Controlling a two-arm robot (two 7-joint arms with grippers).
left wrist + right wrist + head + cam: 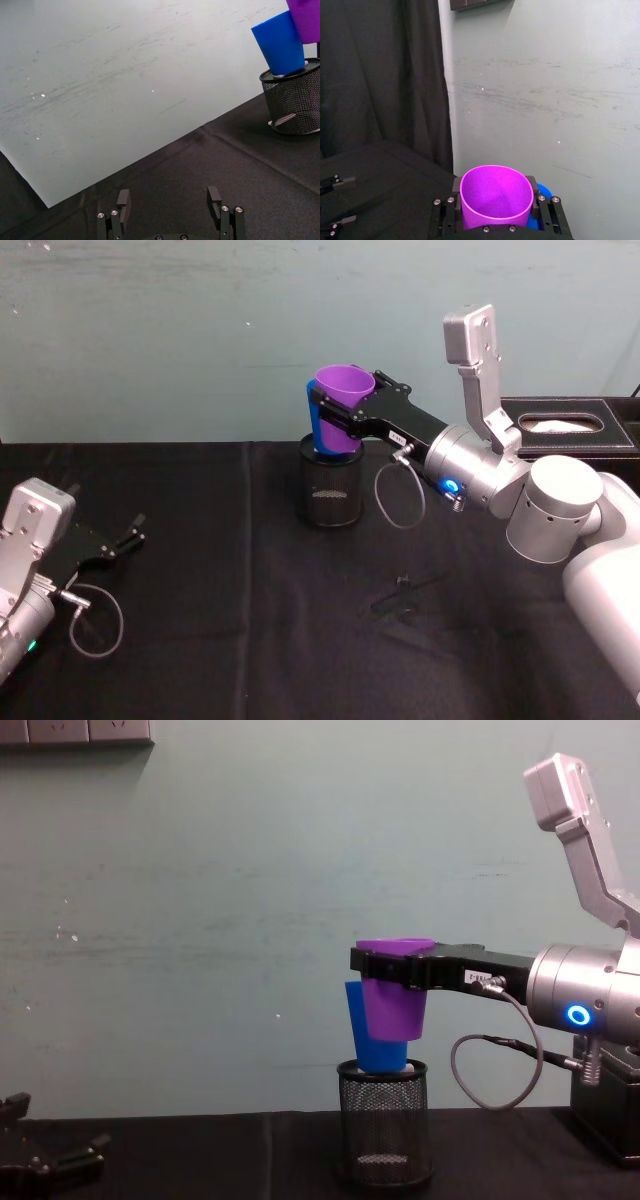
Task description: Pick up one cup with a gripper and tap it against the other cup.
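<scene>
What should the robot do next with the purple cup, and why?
Probably draw it slightly back: the right hand grips the purple cup seemingly already against the blue cup standing on the mesh holder, so the tap looks made. The left hand lies idle.

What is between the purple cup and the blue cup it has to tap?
Nothing visible. The right gripper holds the purple cup directly beside the blue cup, which stands on the mesh holder; whether they touch is unclear. The left gripper is open above the table, far off.
</scene>
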